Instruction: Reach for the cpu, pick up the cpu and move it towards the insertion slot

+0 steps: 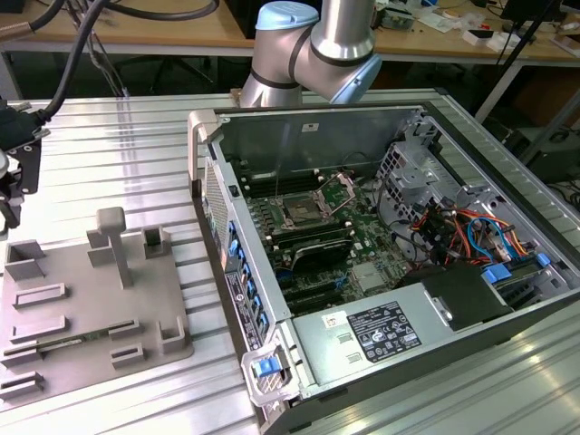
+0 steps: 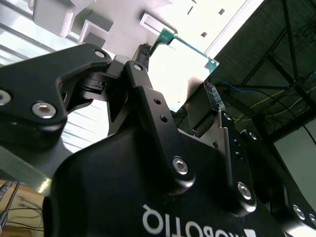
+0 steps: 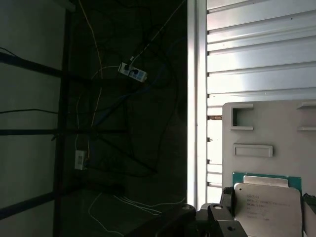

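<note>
A ribbed metal table (image 1: pixel 118 136) is seen in the exterior view. An open computer case (image 1: pixel 308 118) lies on it toward the exterior view's right. A grey plastic tray (image 1: pixel 91 299) with raised blocks and rectangular recesses lies toward the left. Behind the case, the silver and pale blue joints of the robot arm (image 1: pixel 317 45) are seen.

Inside the case, the insertion slot (image 1: pixel 302 211) is set in a green circuit board. It is a square metal frame with a dark centre, and long black memory slots lie just beside it.

The gripper (image 1: pixel 16 172) is seen as a black shape at the exterior view's far left edge, above the far corner of the tray, with thick cables running up from it. It is well apart from the insertion slot, with the case wall between them.

In the second wrist view, the gripper (image 2: pixel 171 81) is framed by its black linkages. The cpu (image 2: pixel 185 59) is seen between them as a bright silvery square with a thin green rim. In the first wrist view, the cpu (image 3: pixel 269 207) is shown against the grey tray (image 3: pixel 276 123), near the tray's edge by the side of the table (image 3: pixel 256 49). Black gripper parts are seen just beside the chip.

The gripper is clamped on the cpu. The chip is lifted off the tray.
</note>
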You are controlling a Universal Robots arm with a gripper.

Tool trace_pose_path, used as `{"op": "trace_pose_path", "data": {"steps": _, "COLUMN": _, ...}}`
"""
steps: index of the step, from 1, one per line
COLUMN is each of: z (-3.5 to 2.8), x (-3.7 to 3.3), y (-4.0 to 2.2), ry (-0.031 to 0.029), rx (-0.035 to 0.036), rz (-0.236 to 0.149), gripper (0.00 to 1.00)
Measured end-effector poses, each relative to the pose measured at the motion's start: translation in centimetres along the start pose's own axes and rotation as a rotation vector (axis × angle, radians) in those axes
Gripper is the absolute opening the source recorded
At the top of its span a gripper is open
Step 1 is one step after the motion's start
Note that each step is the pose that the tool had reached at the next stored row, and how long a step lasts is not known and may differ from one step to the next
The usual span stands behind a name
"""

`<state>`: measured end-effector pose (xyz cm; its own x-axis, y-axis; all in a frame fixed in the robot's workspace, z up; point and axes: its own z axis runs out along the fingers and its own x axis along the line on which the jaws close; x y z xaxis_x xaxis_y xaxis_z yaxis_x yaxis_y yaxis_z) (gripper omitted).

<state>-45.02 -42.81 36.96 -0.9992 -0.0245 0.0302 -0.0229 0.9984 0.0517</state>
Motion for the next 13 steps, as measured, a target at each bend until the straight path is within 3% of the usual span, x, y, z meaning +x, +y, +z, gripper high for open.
{"op": "trace_pose_path", "data": {"steps": 6, "z": 0.0, "x": -0.49, "y": 0.0, "ry": -0.0002, "rx": -0.0001, "rz": 0.0, "gripper": 0.55}}
{"op": "trace_pose_path", "data": {"steps": 13, "z": -0.24, "x": -0.52, "y": 0.01, "ry": -0.0004, "rx": -0.0002, "rz": 0.0, "gripper": 0.55}}
